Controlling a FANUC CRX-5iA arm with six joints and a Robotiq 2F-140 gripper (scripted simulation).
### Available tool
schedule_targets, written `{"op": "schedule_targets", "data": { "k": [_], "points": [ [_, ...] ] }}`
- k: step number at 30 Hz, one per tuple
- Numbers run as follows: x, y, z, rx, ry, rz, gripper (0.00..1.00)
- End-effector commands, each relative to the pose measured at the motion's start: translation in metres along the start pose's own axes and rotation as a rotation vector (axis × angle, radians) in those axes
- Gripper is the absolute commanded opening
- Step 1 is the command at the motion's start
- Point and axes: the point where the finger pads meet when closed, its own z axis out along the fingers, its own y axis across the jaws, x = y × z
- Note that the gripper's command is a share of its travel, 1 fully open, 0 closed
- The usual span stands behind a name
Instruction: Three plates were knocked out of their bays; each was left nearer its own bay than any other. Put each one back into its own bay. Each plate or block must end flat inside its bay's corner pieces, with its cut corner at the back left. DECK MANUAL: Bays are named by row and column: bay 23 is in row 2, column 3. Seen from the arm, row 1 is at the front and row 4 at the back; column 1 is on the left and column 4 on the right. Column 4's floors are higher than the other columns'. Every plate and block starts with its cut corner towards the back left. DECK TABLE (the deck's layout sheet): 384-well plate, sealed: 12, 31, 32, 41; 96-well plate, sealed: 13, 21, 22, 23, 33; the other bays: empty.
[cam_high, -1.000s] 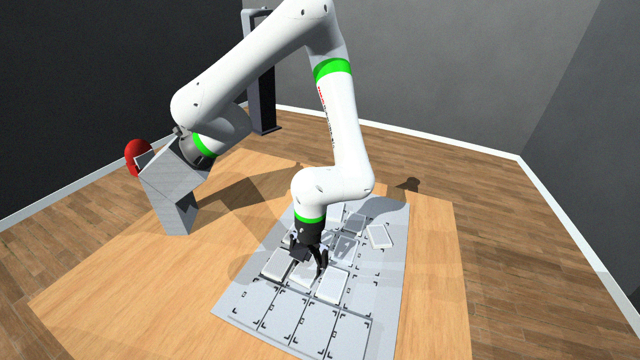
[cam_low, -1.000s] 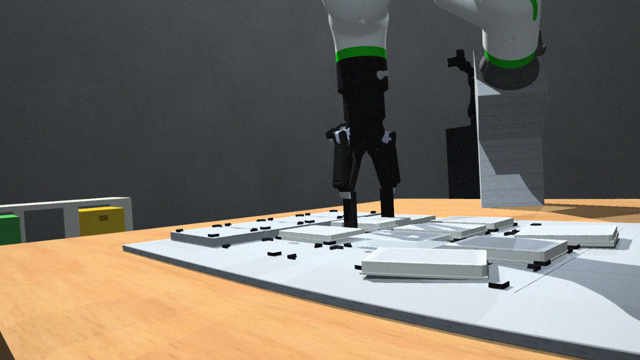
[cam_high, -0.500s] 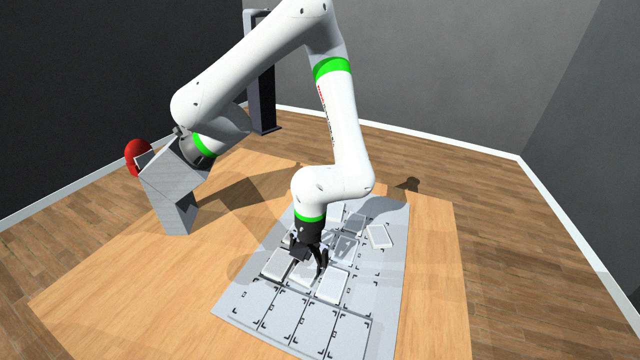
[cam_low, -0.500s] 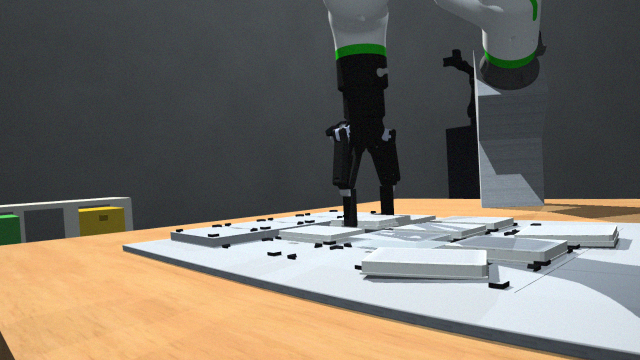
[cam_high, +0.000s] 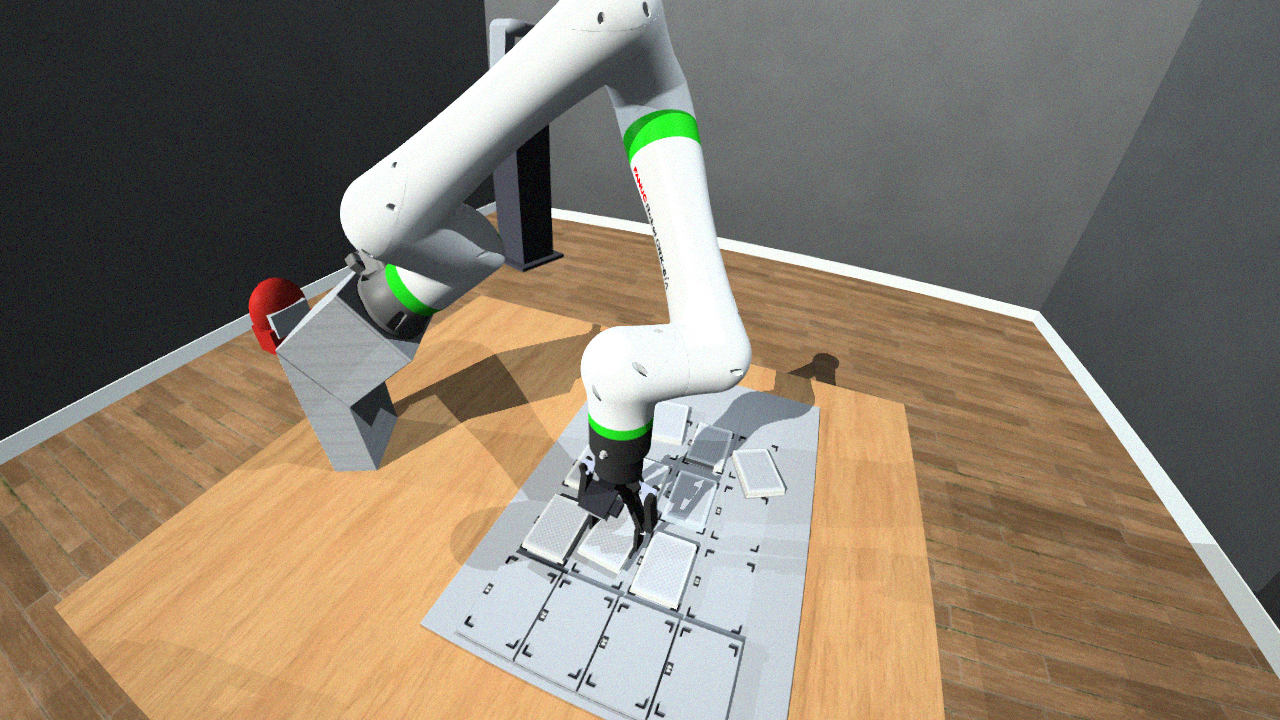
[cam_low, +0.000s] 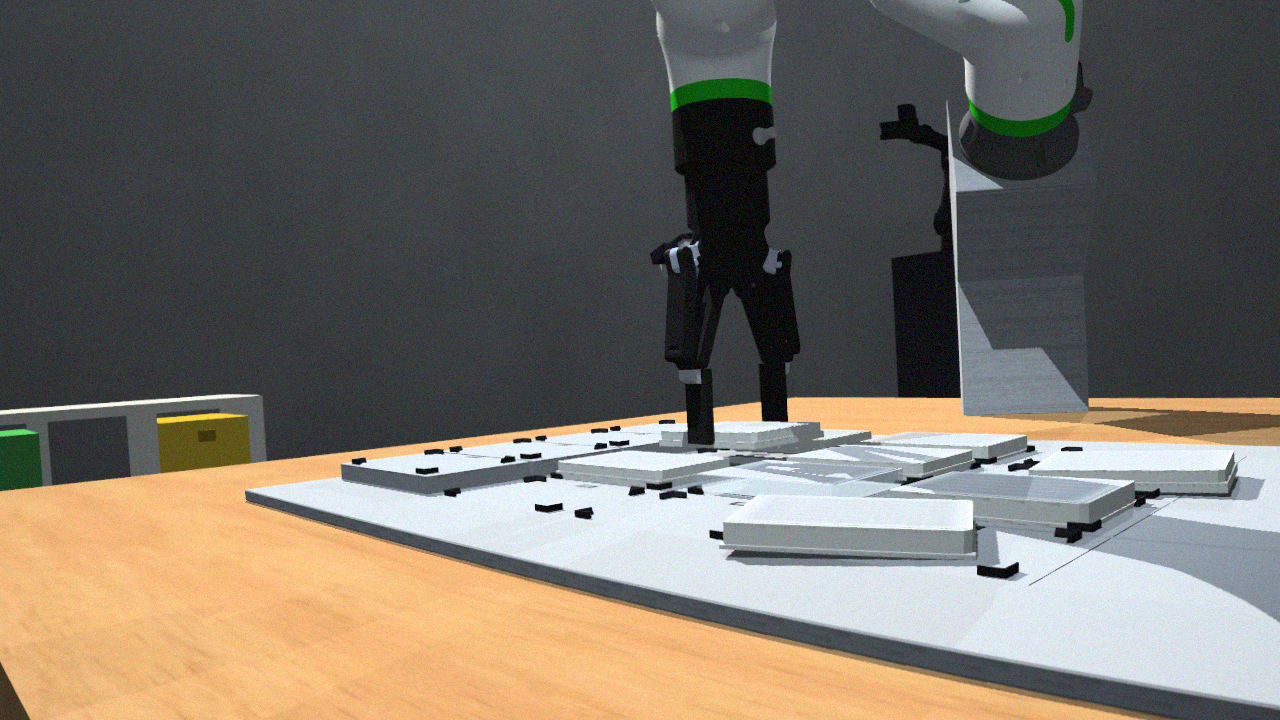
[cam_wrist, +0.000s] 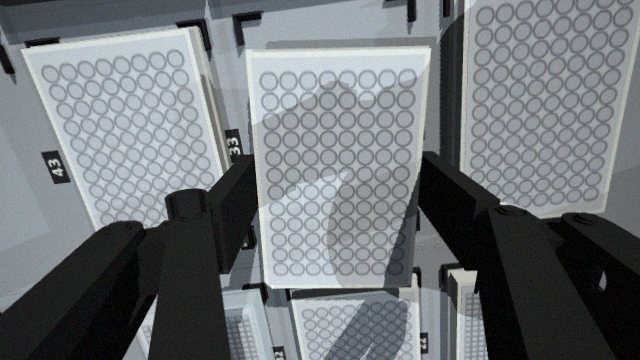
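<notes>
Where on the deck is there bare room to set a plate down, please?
The four bays along the deck edge nearest the top camera hold no plates. It is crowded around the gripper, shut on a 96-well plate, with neighbouring plates close either side.

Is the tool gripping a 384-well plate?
No, in the wrist view its fingers clamp the long edges of a 96-well plate with large round wells.
</notes>
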Motion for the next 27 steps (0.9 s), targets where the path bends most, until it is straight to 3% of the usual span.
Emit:
{"op": "schedule_targets", "data": {
  "k": [1,21,27],
  "points": [
    [0.000,-0.001,-0.004,0.001,0.001,-0.001,0.10],
    [0.000,-0.001,-0.023,0.001,0.001,-0.001,0.10],
    [0.012,0.000,-0.023,0.001,0.001,-0.106,0.10]
  ]
}}
